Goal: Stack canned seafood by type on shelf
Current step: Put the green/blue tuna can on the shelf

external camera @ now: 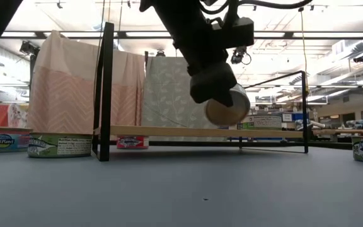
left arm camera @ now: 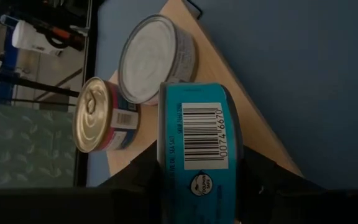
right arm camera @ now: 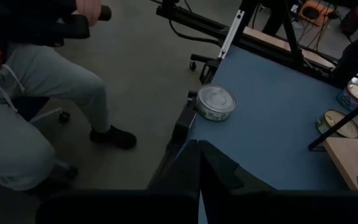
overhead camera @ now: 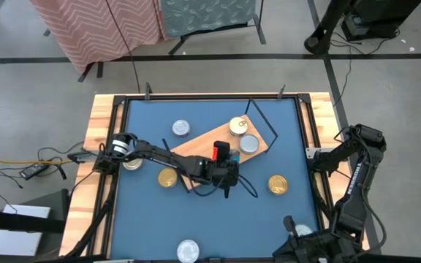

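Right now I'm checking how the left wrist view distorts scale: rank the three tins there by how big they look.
1. Teal barcode tin, held in the left gripper, nearest the camera.
2. Silver-lidded tin on the shelf.
3. Gold-lidded tin.
Nearness inflates the first; true sizes may match.
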